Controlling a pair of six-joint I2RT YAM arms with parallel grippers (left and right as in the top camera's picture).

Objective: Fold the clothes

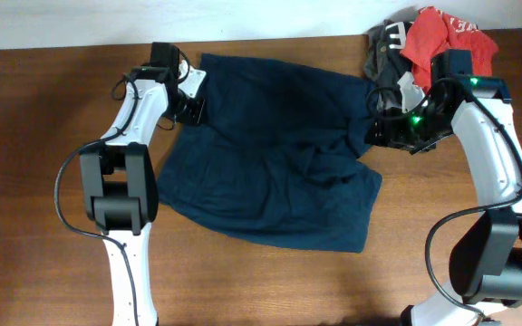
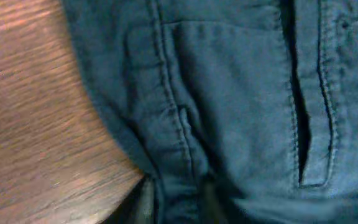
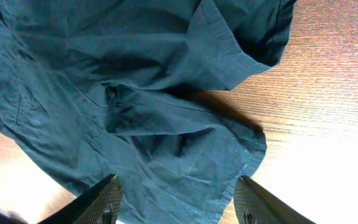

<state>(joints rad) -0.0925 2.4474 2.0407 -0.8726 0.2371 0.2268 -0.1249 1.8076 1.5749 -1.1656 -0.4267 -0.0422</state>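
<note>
Shorts [image 1: 270, 163] lie spread, wrinkled, mid-frame on the table [image 1: 25, 136] in the overhead view. Left gripper [image 1: 191, 100] sits at their upper-left edge; in the left wrist view its fingers [image 2: 143, 202] are close together with a fold of fabric pinched between them. Right gripper [image 3: 176, 186] is at the shorts' upper-right edge, jaws spread, nothing between them. Red garment [image 1: 442, 36] is at upper right.

Bare table [image 1: 25, 136] lay open at the left and along the near edge; the shorts [image 1: 270, 154] covered the middle; a heap of garments [image 1: 429, 41] crowded the far right corner; the left arm [image 1: 139, 118] and right arm [image 1: 492, 149] flanked the shorts on either side.
</note>
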